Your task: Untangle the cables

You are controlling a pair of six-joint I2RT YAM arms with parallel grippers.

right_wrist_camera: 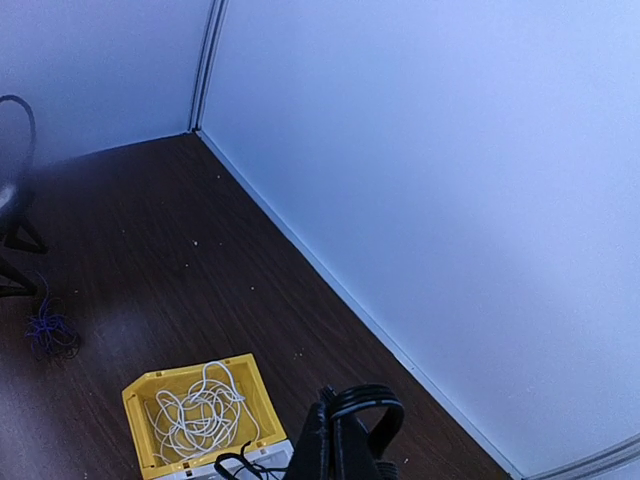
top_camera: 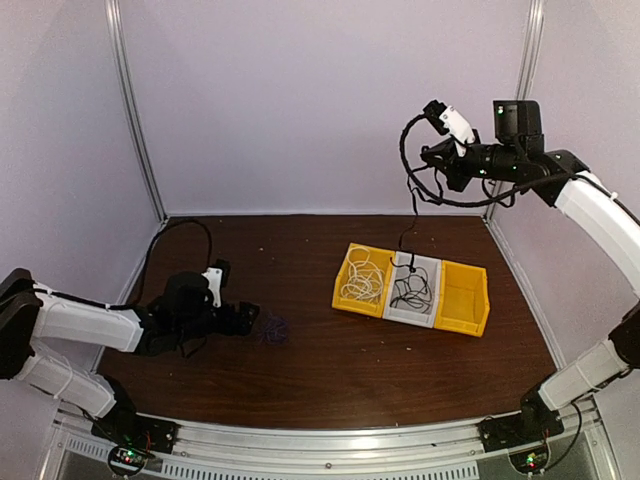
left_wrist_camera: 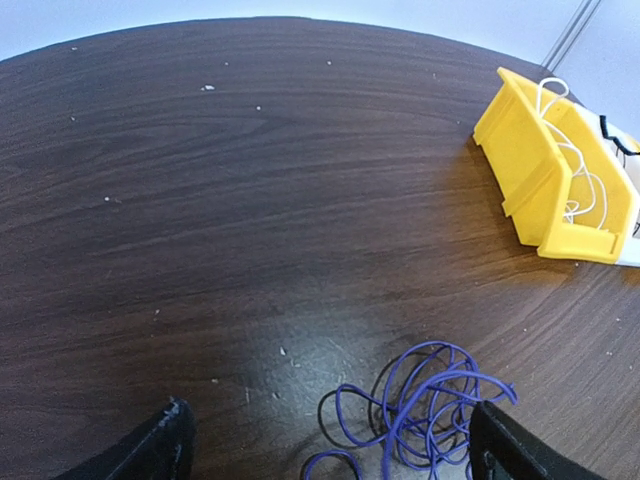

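Purple cable; white cable; yellow bin.

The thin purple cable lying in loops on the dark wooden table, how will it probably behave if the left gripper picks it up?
The thin purple cable lies in loose overlapping loops, so it is probably floppy and would hang and drag. It looks light. Its strands cast a thin dark shadow on the table. The open left gripper might catch only some strands.

We are seeing a dark wood-grain table, matt and faintly speckled, glossy yellow plastic bins, a smooth purple cord and a thin white cord looking rubbery.
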